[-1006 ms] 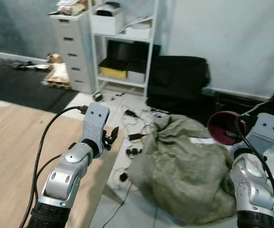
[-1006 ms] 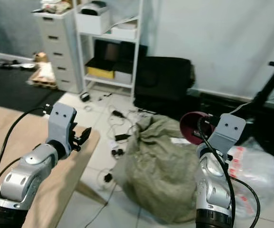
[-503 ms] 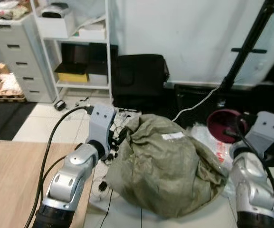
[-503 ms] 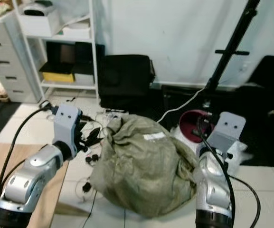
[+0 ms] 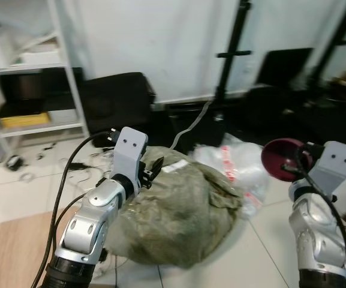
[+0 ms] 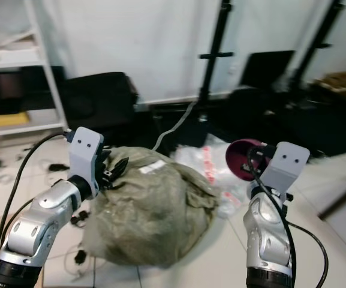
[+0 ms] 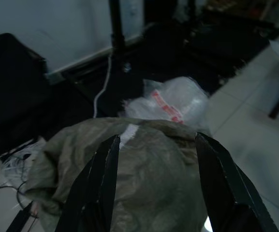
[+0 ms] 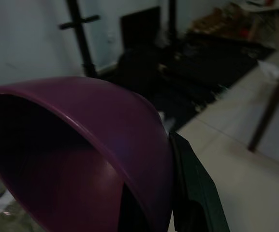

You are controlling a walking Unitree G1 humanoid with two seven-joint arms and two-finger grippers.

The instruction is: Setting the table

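Observation:
My right gripper [image 5: 294,169] is shut on the rim of a dark purple bowl [image 5: 282,157], held up at the right; the bowl [image 8: 76,154] looms close in the right wrist view with one black finger [image 8: 192,183] against its outer wall. My left gripper [image 5: 149,173] is raised at the left, open and holding nothing, above an olive sack [image 5: 173,216]. In the left wrist view its two fingers [image 7: 105,179] stand apart over the sack [image 7: 154,179].
The olive sack lies on the tiled floor with a clear plastic bag [image 5: 232,162] beside it. Black stand poles [image 5: 229,54] and dark bags line the white wall. A white shelf unit [image 5: 29,90] is at the left. Cables [image 5: 53,168] litter the floor. A wooden surface's corner [image 5: 11,258] shows at lower left.
The whole view has swung to the right: the shelves and wooden surface slid left, the stands came into view. Both arms have moved too, the bowl still held.

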